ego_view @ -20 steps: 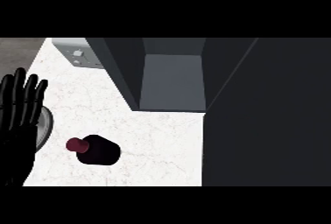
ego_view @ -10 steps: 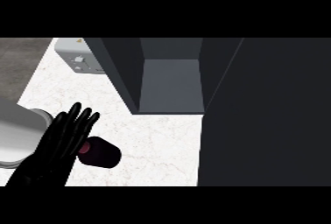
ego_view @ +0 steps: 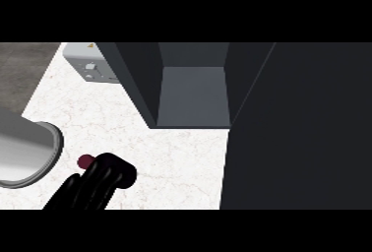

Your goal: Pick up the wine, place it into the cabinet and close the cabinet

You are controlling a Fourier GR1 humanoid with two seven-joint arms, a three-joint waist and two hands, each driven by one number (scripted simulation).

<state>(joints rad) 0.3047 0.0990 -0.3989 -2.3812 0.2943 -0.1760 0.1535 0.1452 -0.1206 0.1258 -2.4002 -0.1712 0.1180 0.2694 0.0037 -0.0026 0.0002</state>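
We record the left hand (ego_view: pixel 98 183) with fingers curled over the wine (ego_view: pixel 86 160) on the white counter (ego_view: pixel 174 152); its red cap and dark rounded end show, well short of the open cabinet (ego_view: pixel 190 98)

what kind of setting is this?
Likely a kitchen counter: a white marbled countertop, an open dark cabinet standing on it, and the left robot hand curled over a wine bottle.
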